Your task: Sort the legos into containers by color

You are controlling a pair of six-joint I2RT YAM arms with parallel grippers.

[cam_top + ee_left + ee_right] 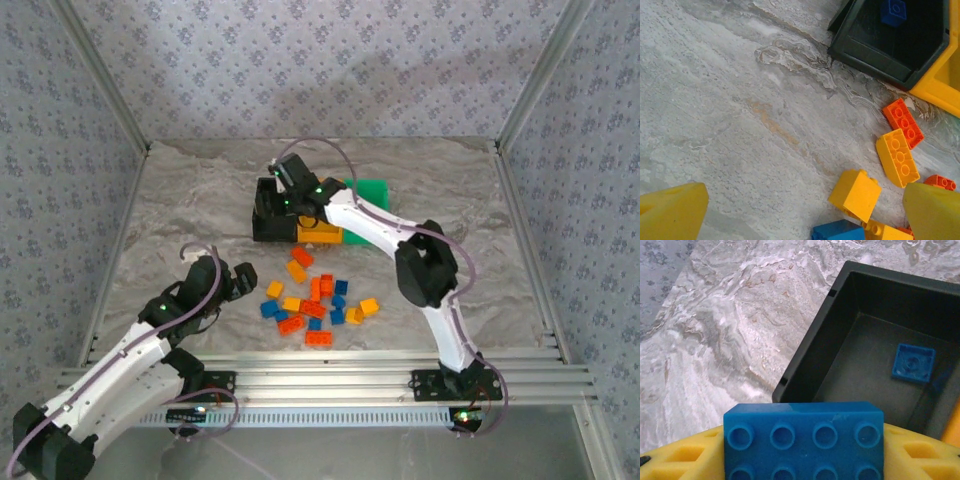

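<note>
My right gripper [287, 188] hangs over the black bin [262, 226], shut on a blue eight-stud brick [804, 437] between its yellow fingers [682, 456]. One small blue brick [913, 363] lies on the floor of the black bin [805, 365]. The yellow-orange bin [322, 236] and the green bin [374, 190] follow to its right. A pile of blue, orange and yellow legos [315, 300] lies on the table in front of the bins. Left of the pile, my left gripper [802, 215] is open above bare table, a yellow brick [856, 194] and a blue brick [839, 231] just right of its middle.
An orange brick [903, 122] and a long yellow brick [897, 157] lie between the pile and the black bin [880, 57]. The marble table [180, 210] is walled by patterned panels with metal frame posts. A metal rail [330, 380] runs along the near edge.
</note>
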